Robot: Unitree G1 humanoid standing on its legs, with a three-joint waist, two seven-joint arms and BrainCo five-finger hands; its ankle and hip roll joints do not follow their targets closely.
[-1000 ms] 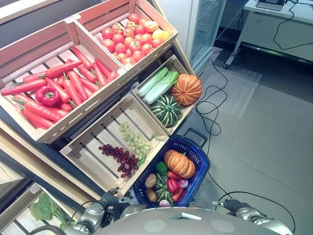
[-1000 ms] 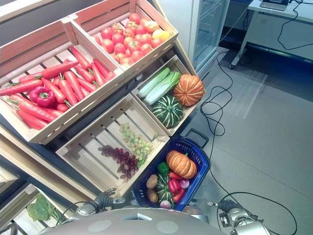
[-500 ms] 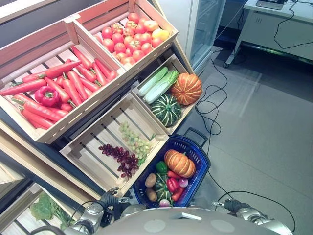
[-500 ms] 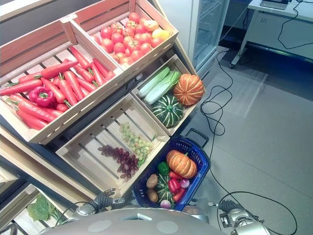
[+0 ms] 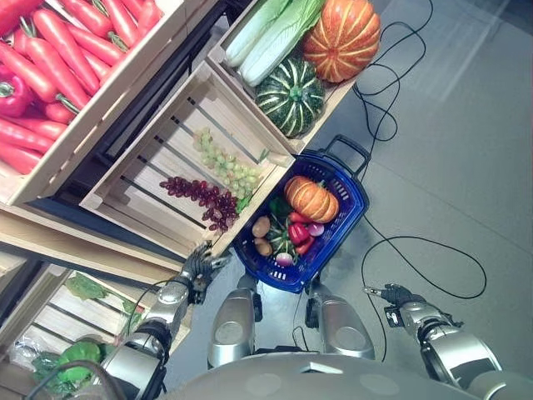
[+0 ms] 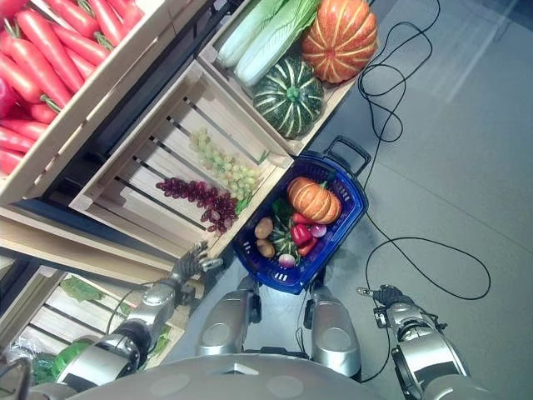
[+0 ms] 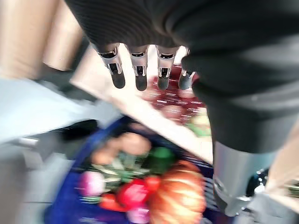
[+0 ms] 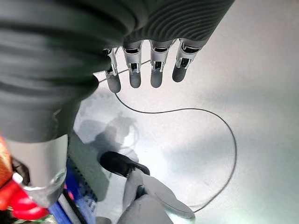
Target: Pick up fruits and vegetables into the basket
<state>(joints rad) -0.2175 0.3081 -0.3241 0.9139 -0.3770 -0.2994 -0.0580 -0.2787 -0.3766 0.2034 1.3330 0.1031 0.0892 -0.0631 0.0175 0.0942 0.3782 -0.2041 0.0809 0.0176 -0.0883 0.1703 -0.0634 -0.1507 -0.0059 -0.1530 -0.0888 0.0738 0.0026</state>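
Observation:
A blue basket [image 5: 348, 179] stands on the floor below the crates, holding an orange pumpkin [image 5: 311, 198], a red pepper, a green pepper, potatoes and other produce. The nearest crate [image 5: 141, 179] holds purple grapes [image 5: 201, 198] and green grapes [image 5: 223, 165]. My left hand [image 5: 198, 264] hangs open just left of the basket, by the crate's front corner, holding nothing; its fingers [image 7: 139, 74] point past the grapes. My right hand [image 5: 399, 297] hangs open over the floor to the basket's right, empty, its fingers [image 8: 154, 70] straight.
Behind the grape crate, another crate holds a striped green squash [image 5: 290, 96], an orange pumpkin [image 5: 341, 37] and pale cabbages [image 5: 271, 33]. Red carrots [image 5: 58, 42] fill the upper left crate. Leafy greens [image 5: 83, 287] lie in a low crate at left.
The camera has tilted down, so the whole scene shifted up. Both arms now show higher up and more fully, hands open at the sides of the basket.

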